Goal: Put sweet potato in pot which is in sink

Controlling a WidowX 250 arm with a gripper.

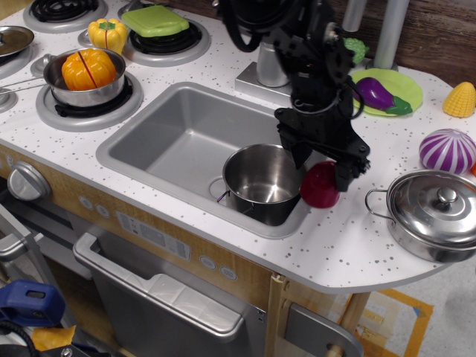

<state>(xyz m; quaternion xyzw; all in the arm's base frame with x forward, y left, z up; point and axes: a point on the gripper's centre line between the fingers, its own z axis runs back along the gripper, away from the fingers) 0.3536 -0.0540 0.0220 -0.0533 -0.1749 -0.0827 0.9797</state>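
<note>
The dark red sweet potato [319,190] stands on the white countertop at the sink's right rim, right beside the pot. The lidless steel pot [262,178] stands empty in the front right corner of the grey sink [175,137]. My black gripper [321,168] is open and has come down over the sweet potato, one finger [298,152] on its left by the pot's rim and the other on its right. The top of the sweet potato is hidden behind the gripper. I cannot tell whether the fingers touch it.
A lidded steel pot [435,212] stands right of the sweet potato, a purple-and-white striped toy [448,149] behind it. An eggplant [378,94] on a green plate and corn [460,99] lie at back right. The faucet [269,65] stands behind the sink. A pot with orange pepper [85,74] is on the stove.
</note>
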